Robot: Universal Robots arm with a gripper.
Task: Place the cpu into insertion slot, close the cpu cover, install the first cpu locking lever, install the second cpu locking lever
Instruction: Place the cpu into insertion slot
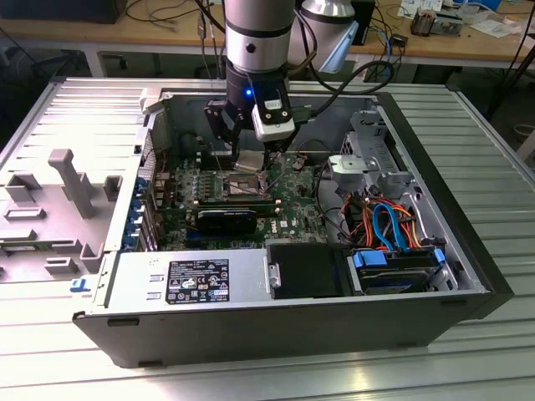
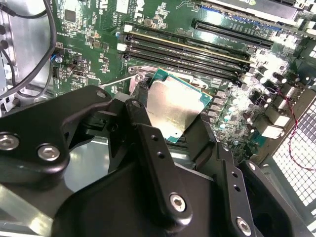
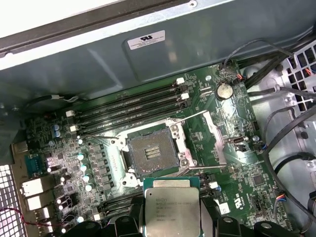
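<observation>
The cpu (image 3: 171,207) is pinched between the fingers (image 2: 148,143), near the insertion slot (image 3: 150,152).

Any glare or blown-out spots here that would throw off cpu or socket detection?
Second wrist view: the cpu top mirrors light, washed pale. First wrist view: the insertion slot evenly lit, one hot patch on the motherboard. Exterior view: case interior dim against the bright table; blue light glows on the arm.
</observation>
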